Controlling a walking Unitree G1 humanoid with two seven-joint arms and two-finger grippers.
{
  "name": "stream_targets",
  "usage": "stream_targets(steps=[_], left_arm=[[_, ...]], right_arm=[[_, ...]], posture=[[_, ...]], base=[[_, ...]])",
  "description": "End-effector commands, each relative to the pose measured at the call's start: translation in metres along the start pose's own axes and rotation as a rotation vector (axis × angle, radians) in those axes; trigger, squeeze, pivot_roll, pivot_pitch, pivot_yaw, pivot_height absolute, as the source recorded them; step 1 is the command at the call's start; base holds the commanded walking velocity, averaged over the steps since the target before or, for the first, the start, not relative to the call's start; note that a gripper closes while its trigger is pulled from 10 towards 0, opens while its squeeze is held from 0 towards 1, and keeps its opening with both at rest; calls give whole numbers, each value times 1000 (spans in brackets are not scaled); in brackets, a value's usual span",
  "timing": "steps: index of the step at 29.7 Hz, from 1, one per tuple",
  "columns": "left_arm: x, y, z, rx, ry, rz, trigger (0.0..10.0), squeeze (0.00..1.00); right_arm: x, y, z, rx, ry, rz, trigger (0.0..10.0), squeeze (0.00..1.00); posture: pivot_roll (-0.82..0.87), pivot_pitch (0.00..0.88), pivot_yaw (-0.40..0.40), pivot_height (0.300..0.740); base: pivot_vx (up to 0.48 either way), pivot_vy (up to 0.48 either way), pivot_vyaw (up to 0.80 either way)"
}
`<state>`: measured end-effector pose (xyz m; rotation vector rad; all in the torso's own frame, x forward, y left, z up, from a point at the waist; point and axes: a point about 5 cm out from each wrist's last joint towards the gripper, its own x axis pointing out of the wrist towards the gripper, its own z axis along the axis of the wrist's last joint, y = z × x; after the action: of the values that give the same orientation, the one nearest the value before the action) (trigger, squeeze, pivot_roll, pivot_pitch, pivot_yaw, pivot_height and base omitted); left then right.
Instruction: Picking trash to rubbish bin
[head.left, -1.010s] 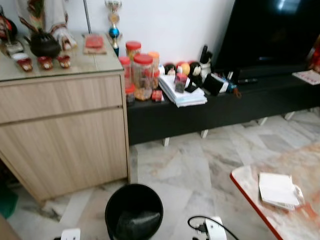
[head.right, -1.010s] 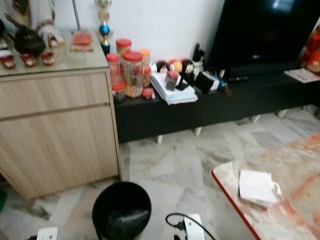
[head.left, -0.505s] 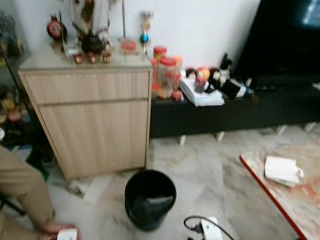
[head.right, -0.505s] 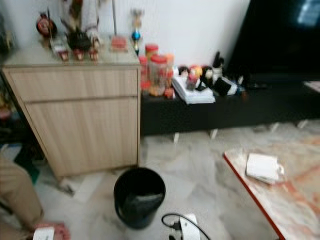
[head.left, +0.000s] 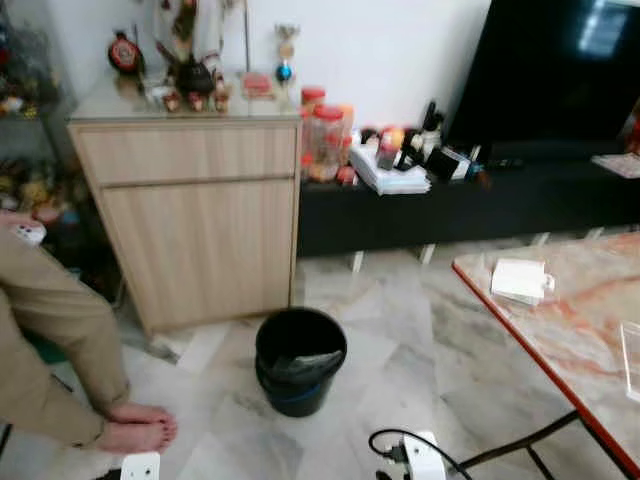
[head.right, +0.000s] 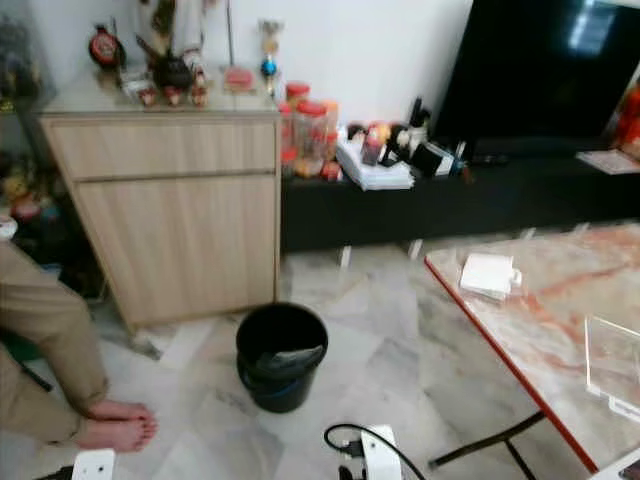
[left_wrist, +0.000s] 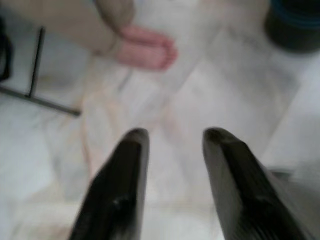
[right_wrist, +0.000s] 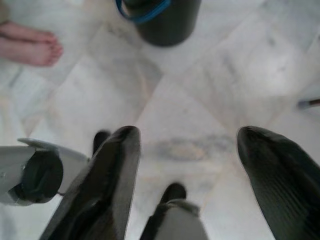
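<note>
A black rubbish bin (head.left: 300, 360) with a dark liner stands on the marble floor in front of a wooden cabinet (head.left: 195, 230). A flat white packet (head.left: 520, 280) lies near the corner of the marble table (head.left: 560, 330) on the right. My left gripper (left_wrist: 172, 135) hangs low over the floor, open and holding nothing. My right gripper (right_wrist: 187, 132) is also open and bare, with the bin (right_wrist: 160, 20) a short way ahead of it on the floor.
A seated person's leg and bare feet (head.left: 135, 425) are on the floor at the left. A black TV bench (head.left: 450, 205) with jars and papers runs along the wall. A clear plastic piece (head.left: 632, 355) lies on the table.
The camera has pulled back and swung, so the bin sits farther off. The person's leg and feet and more of the table have come into view. The things themselves have not moved.
</note>
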<state>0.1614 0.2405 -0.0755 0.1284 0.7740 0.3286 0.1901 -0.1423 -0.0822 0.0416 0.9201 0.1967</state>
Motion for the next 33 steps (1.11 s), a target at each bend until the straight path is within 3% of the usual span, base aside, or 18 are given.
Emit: stream_targets(steps=[1,6,12,16,21,23,29,33], left_arm=[[0,-1,0,-2,4,-1,10000,0],[1,-1,3,-2,-13,2,10000,0],[7,-1,32,1,-146,8,10000,0],[12,-1,70,11,-309,13,10000,0],[12,-5,96,9,-421,-4,10000,0],[10,-12,124,-1,-533,-25,10000,0],[5,-22,152,-19,-652,-48,10000,0],[-7,-32,173,-23,-779,-69,10000,0]], right_arm=[[0,-4,4,3,-17,-11,10000,0],[1,-2,9,-5,-38,-1,10000,0],[5,7,37,-64,-139,49,10000,0],[7,18,71,-117,-268,88,10000,0],[6,26,94,-152,-349,123,10000,0],[3,38,122,-167,-458,171,10000,0],[-5,56,160,-174,-612,234,10000,0],[-15,71,190,-167,-746,289,10000,0]], posture=[[51,21,-80,740],[51,21,-80,740],[52,22,-81,740],[51,22,-81,740],[51,19,-80,740],[49,16,-78,740],[42,10,-72,740],[41,3,-69,740]], base=[[0,0,0],[0,0,0],[0,0,0],[0,0,0],[0,0,0],[0,0,0],[0,0,0],[0,0,0]])
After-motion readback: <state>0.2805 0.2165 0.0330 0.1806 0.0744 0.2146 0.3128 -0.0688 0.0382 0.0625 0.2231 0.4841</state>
